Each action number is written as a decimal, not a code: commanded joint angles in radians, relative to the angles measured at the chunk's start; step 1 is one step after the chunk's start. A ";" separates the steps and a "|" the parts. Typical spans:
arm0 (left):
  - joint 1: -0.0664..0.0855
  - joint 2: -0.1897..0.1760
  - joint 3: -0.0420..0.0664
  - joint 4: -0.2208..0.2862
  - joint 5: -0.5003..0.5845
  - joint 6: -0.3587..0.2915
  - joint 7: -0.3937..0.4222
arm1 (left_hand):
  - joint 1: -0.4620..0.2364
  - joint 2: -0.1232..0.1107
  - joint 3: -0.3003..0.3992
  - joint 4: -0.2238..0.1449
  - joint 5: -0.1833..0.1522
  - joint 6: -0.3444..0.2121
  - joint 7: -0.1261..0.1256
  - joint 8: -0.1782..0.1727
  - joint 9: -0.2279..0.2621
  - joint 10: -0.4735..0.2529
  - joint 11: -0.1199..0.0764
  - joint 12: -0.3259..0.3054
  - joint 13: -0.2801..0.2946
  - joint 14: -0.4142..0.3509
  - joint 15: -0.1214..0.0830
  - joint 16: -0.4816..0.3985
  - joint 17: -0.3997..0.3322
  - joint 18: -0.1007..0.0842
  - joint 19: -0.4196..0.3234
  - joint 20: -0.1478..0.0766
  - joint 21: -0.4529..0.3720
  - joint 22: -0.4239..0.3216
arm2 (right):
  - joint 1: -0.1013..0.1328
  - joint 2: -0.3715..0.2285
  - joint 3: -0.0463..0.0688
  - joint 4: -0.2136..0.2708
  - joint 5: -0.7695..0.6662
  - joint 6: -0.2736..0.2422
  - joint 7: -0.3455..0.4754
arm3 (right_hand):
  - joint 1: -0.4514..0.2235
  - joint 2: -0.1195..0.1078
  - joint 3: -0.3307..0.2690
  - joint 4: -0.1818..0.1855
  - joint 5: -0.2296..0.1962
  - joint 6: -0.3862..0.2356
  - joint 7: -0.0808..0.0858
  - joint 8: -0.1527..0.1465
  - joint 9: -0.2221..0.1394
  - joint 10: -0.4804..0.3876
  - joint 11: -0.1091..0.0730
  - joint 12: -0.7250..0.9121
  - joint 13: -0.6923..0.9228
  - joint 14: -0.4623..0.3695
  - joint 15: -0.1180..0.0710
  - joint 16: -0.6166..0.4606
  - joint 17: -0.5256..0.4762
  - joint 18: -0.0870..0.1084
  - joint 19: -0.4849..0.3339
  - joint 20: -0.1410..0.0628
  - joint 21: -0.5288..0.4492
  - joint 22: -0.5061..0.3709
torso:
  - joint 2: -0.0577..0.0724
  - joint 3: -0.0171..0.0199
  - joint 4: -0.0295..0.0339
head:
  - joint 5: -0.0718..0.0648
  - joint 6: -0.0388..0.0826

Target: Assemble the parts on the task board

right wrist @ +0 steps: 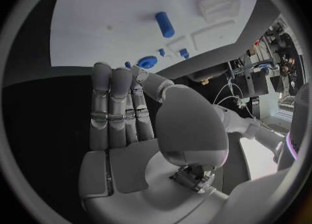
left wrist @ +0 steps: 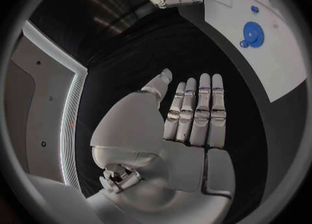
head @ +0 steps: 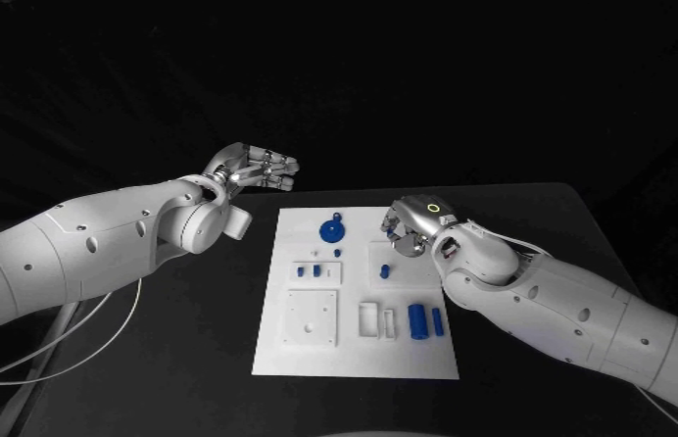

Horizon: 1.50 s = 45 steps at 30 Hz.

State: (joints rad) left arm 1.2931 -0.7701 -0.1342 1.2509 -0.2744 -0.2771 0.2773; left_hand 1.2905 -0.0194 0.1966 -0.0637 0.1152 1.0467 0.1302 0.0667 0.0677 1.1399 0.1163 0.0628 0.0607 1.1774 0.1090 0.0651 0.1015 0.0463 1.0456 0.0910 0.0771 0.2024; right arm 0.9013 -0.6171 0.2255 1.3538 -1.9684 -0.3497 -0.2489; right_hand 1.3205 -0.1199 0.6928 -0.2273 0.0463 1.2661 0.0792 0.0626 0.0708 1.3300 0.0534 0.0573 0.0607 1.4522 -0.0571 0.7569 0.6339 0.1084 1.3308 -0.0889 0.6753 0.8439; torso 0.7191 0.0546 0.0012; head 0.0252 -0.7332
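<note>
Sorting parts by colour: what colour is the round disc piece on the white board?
Blue; the disc shows best in the left wrist view.

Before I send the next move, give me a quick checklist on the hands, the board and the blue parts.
1. Left hand free of any part: ok, fingers straight and apart in the left wrist view, nothing in the palm.
2. Left hand clear of the task board: ok, it hangs off the board's far left corner.
3. Right hand free: cannot tell, fingers bend down over the board near a small blue part; contact is hidden.
4. Round blue part reachable: ok, it lies uncovered between the hands.
5. Blue cylinder untouched: ok, it lies near the board's near right edge.
</note>
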 commanded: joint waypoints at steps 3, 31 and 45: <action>0.001 0.004 0.001 -0.006 0.009 0.000 0.013 | -0.006 0.001 -0.004 0.001 0.001 0.005 0.003 -0.002 -0.001 0.002 0.004 -0.003 -0.001 0.007 0.000 -0.002 0.001 0.004 0.005 0.002 0.005 -0.001 | -0.009 -0.006 0.003 0.069 0.023 -0.057 0.005 | 0.006 -0.007 0.004 0.003 0.002 0.007 -0.001 0.001 0.000 0.034 -0.026 0.003 0.002 0.003 -0.012 -0.003 0.003 0.018 0.007 -0.005 -0.009 0.013 | -0.001 0.0020 0.0005 | 0.032 0.004; 0.002 0.099 0.002 -0.087 0.015 -0.032 -0.024 | -0.007 0.000 0.008 0.012 0.027 0.009 0.000 -0.001 -0.001 0.006 0.003 -0.003 -0.001 0.012 -0.003 -0.002 0.003 0.005 0.010 0.000 0.011 -0.016 | -0.146 0.112 -0.008 0.091 0.120 -0.035 0.051 | -0.007 0.005 0.007 -0.011 0.002 0.002 0.000 0.002 0.001 0.029 -0.025 0.003 0.002 0.003 -0.012 -0.007 -0.002 0.019 0.028 -0.005 -0.066 0.077 | -0.004 -0.0133 0.0073 | 0.208 -0.033; 0.002 0.119 0.002 -0.094 0.018 -0.013 -0.034 | -0.007 0.005 0.011 0.018 0.029 0.011 0.000 -0.002 -0.001 0.007 0.002 -0.003 -0.001 0.016 -0.004 -0.002 0.003 0.005 0.014 -0.002 0.015 -0.018 | -0.192 0.152 -0.024 0.032 0.073 -0.059 0.055 | -0.010 0.001 0.021 -0.012 0.002 0.003 0.000 0.002 0.002 0.030 -0.025 0.003 0.001 0.003 -0.012 -0.005 -0.004 0.021 0.036 -0.005 -0.087 0.112 | -0.004 -0.0081 0.0059 | 0.230 -0.057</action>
State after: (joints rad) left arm 1.2940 -0.6534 -0.1333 1.1558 -0.2623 -0.2996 0.2437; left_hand 1.2907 -0.0196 0.2032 -0.0499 0.1442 1.0539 0.1303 0.0667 0.0678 1.1399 0.1162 0.0628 0.0607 1.1881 0.1055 0.0651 0.1038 0.0463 1.0529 0.0911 0.0849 0.1855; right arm 0.7103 -0.4670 0.2009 1.3903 -1.8668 -0.3912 -0.2046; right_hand 1.3127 -0.1210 0.7056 -0.2401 0.0465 1.2650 0.0795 0.0625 0.0713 1.3313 0.0546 0.0572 0.0607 1.4543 -0.0626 0.7530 0.6309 0.1086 1.3600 -0.0931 0.5915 0.9535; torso 0.7159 0.0463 0.0063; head 0.2537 -0.7862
